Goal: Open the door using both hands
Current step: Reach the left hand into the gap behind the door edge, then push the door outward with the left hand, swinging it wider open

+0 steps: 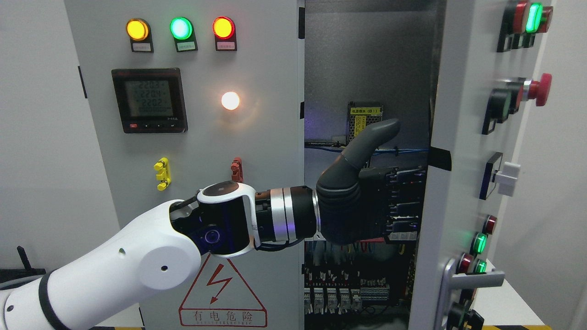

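Note:
The grey cabinet's right door (458, 137) stands swung out toward me, and its silver lever handle (474, 277) shows near the bottom. The left door (266, 68) is closed. My left arm comes in from the lower left and crosses in front of the left door. Its dark left hand (394, 183) is inside the opening, with the thumb pointing up and the fingers (406, 201) stretched flat toward the inner edge of the right door, holding nothing. The fingertips reach behind that edge. My right hand does not show.
The left door carries four lit lamps (181, 28), a meter (149, 100), and a warning triangle (222, 293). Buttons and a red mushroom stop (541, 89) stick out from the open door. Wiring and terminal rows (339, 288) fill the cabinet's lower interior.

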Motion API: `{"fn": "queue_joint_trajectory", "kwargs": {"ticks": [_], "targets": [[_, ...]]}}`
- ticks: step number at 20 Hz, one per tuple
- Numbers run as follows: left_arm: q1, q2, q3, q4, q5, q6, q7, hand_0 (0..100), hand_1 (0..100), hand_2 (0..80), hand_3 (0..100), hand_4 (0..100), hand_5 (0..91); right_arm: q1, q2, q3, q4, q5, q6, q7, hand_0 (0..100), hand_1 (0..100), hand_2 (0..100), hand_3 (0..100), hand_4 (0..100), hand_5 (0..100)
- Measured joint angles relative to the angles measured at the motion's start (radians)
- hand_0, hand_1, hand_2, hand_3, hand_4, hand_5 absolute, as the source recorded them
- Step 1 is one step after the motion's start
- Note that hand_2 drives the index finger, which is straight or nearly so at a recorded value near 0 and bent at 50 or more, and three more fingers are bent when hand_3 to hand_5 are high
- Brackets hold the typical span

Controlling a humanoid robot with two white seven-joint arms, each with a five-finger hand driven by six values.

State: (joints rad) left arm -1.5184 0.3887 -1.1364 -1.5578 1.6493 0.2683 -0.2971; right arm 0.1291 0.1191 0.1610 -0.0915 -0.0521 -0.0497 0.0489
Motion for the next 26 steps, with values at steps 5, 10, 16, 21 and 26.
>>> {"fn": "queue_joint_trajectory", "kwargs": {"ticks": [5, 10, 16, 21, 26], "targets": [[-0.001, -0.035, 0.002, -0.002, -0.004, 0.004, 0.039, 0, 0, 0.0, 0, 3, 0.0, 0.000, 0.000, 0.000, 0.000, 0.000, 0.000, 0.000, 11, 0, 0, 0, 0, 0], [-0.006, -0.075, 0.004, -0.007, -0.007, 0.024, 0.076, 0, 0, 0.0, 0, 3, 0.0, 0.000, 0.000, 0.000, 0.000, 0.000, 0.001, 0.000, 11, 0, 0, 0, 0, 0], [-0.021, -0.129, 0.006, -0.011, -0.008, 0.029, 0.116, 0, 0, 0.0, 0, 3, 0.0, 0.000, 0.000, 0.000, 0.000, 0.000, 0.001, 0.000, 11, 0, 0, 0, 0, 0], [-0.030, -0.180, 0.006, -0.012, -0.009, 0.029, 0.146, 0, 0, 0.0, 0, 3, 0.0, 0.000, 0.000, 0.000, 0.001, 0.000, 0.001, -0.001, 11, 0, 0, 0, 0, 0], [-0.036, -0.242, 0.006, -0.011, -0.021, 0.029, 0.192, 0, 0, 0.0, 0, 3, 0.0, 0.000, 0.000, 0.000, 0.001, 0.000, 0.001, -0.001, 11, 0, 0, 0, 0, 0]]}}
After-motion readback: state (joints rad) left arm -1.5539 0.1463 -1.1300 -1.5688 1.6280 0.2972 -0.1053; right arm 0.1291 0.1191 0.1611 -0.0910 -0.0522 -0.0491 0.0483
